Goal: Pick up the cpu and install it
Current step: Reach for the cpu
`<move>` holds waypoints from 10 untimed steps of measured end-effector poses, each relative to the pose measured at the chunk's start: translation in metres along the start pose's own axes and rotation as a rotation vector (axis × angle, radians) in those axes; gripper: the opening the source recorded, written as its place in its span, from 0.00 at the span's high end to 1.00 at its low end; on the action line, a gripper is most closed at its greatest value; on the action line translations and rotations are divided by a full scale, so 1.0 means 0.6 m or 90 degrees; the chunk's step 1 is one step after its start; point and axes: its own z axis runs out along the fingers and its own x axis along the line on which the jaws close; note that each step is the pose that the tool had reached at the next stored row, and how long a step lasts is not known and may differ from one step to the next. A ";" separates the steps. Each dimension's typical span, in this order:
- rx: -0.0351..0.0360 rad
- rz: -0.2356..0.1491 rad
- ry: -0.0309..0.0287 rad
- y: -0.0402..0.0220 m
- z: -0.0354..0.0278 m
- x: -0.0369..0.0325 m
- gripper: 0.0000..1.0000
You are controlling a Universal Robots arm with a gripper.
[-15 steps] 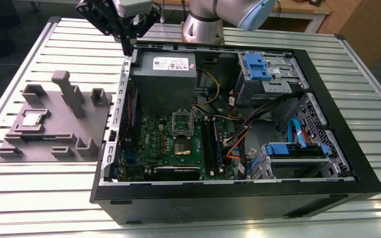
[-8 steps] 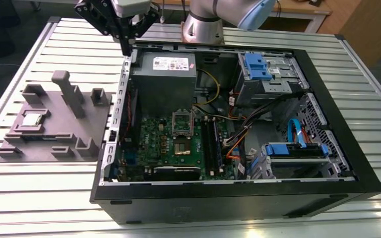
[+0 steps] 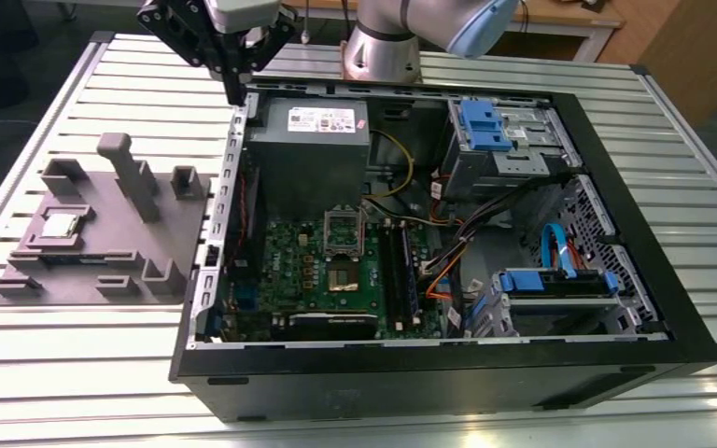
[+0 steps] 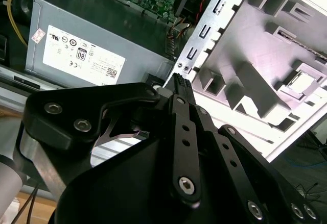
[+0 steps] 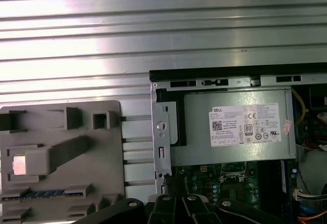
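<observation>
Open computer case [image 3: 433, 385] on slatted table [image 3: 85, 373], cpu [image 3: 60, 224] on grey moulded plate [image 3: 178, 231], pincer [image 3: 235, 91] above case's far corner

Bright overhead light: hard glare on metal, dimness inside the case.
In the first wrist view the ribbed surface [image 5: 153, 30] throws broad white bands of glare, and the cpu [image 5: 19, 164] is washed pale pink. In the second wrist view the moulded plate [image 4: 240, 40] and the cpu [image 4: 301, 83] bleach almost white, while the gripper [image 4: 179, 81] reads near black. In the exterior view the computer case [image 3: 458, 383] holds soft shadow.
</observation>
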 end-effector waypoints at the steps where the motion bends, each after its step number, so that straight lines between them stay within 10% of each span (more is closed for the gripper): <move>1: 0.0000 0.000 0.0000 0.000 0.000 0.001 0.90; 10: 0.0000 0.000 0.0002 0.000 0.001 0.005 0.90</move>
